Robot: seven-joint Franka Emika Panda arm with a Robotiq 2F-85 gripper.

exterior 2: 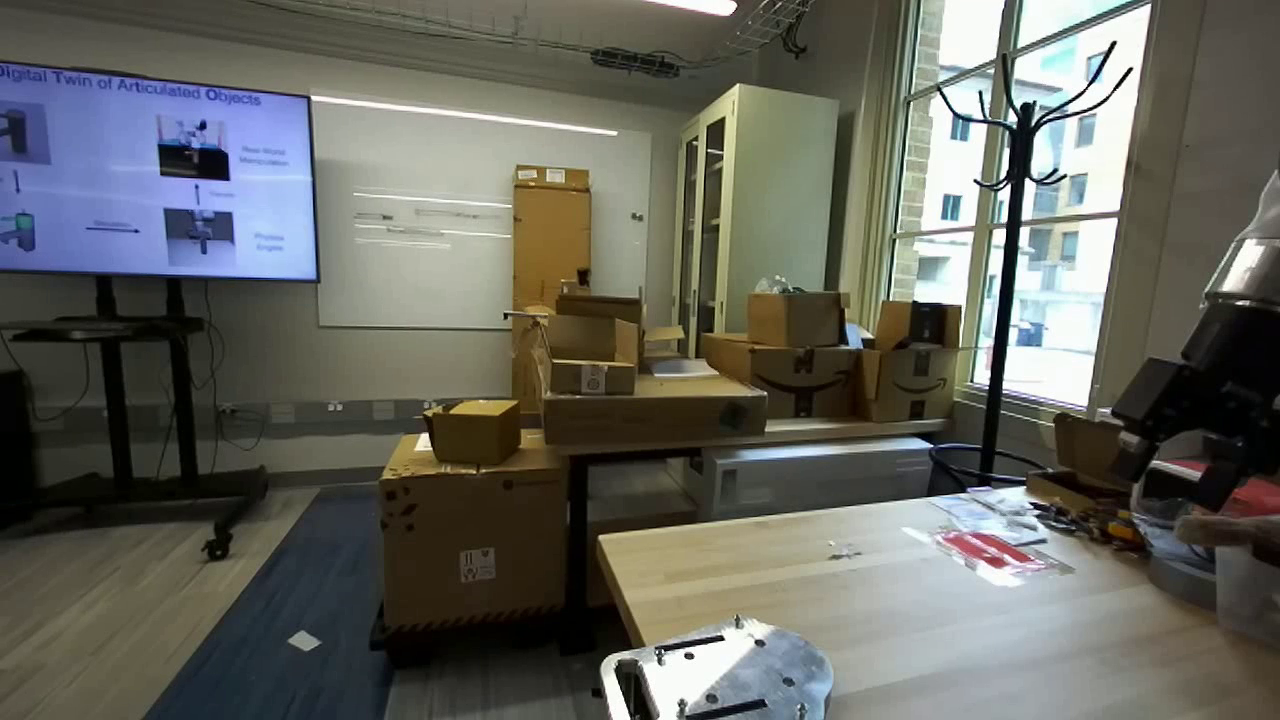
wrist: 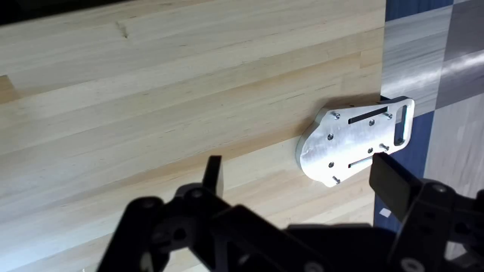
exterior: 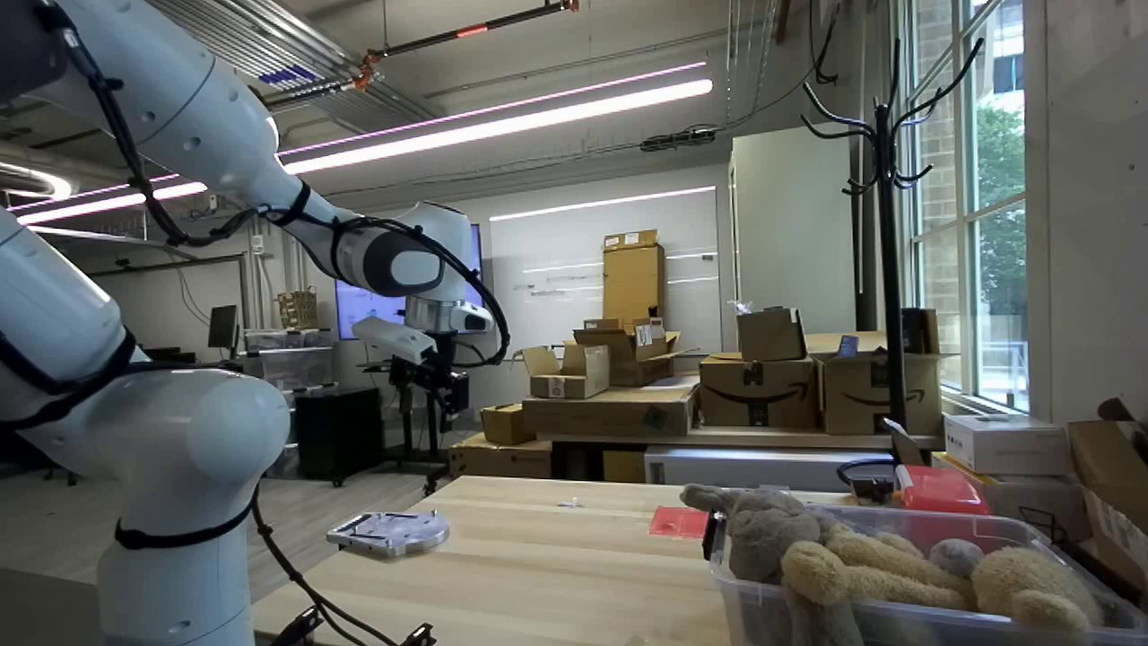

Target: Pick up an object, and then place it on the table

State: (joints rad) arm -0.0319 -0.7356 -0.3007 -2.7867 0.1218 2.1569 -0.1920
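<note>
Hanging over the table (wrist: 132, 124), the gripper (wrist: 297, 163) has its two black fingers (wrist: 392, 183) spread wide apart in the lower half of the wrist view. The table's pale top fills much of the left and centre of that frame, and in both exterior views it reaches the bottom edge. A silvery metal plate (wrist: 344, 147) lies right of centre in the wrist view, its slotted end reaching past the table's edge. In an exterior view, a clear bin (exterior: 743, 615) of plush toys (exterior: 1018, 576) occupies the lower right, with a red sheet (exterior: 677, 522) lying on the table just left of it.
</note>
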